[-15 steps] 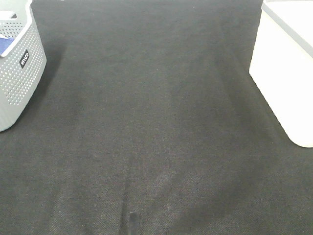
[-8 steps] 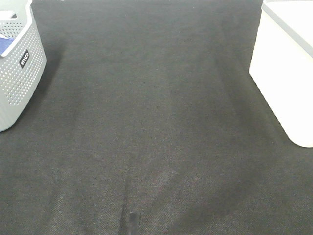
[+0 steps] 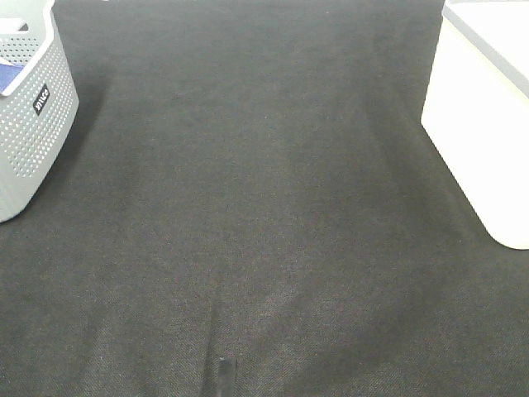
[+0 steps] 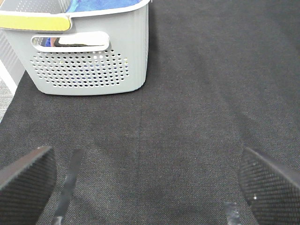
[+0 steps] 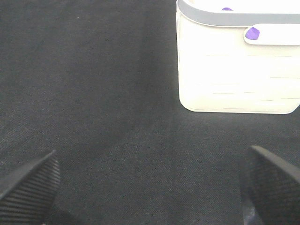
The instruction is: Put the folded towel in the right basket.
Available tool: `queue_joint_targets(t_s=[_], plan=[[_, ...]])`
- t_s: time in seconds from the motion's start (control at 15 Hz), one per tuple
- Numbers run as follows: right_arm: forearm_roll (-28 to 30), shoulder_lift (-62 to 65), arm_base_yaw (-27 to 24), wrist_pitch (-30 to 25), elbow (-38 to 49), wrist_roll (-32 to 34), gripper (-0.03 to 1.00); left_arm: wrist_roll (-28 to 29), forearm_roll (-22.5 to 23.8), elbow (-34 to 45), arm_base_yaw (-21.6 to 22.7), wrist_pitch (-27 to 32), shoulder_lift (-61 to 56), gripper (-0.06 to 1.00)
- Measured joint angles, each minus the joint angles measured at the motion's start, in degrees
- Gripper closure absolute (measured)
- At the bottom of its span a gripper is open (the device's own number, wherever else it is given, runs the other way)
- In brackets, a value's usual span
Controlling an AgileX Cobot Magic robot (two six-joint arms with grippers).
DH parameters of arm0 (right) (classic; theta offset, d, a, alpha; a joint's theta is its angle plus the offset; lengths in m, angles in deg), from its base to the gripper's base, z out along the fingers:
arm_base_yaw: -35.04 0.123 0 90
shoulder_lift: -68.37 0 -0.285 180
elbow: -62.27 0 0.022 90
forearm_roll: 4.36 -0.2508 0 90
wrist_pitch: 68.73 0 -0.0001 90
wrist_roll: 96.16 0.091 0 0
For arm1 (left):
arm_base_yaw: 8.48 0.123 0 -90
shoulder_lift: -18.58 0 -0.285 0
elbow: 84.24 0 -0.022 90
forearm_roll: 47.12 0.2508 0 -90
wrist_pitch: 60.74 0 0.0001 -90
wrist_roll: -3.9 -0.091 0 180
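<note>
The right basket [image 3: 488, 124] is white with a grey rim and stands at the table's right edge. In the right wrist view [image 5: 234, 70] a bit of purple cloth [image 5: 252, 33] shows through its handle hole. The left basket [image 3: 29, 124] is grey and perforated; in the left wrist view [image 4: 93, 65] it holds blue cloth [image 4: 105, 4] and something yellow [image 4: 33, 22]. No towel lies on the table. My left gripper [image 4: 150, 183] is open and empty, facing the grey basket. My right gripper [image 5: 150, 187] is open and empty, facing the white basket. Neither gripper shows in the exterior view.
A black cloth [image 3: 264, 207] covers the table between the two baskets. A short dark strip [image 3: 223, 372] lies on it near the front edge. Two dark strips [image 4: 68, 185] show on the cloth in the left wrist view.
</note>
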Motion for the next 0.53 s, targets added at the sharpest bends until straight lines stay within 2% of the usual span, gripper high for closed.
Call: queue_joint_targets(t_s=[0.53], plan=[[0.00,0.00,0.00,0.00,0.00,0.00,-0.01,0.00,0.00,0.00,0.00,0.00,0.00,-0.05]])
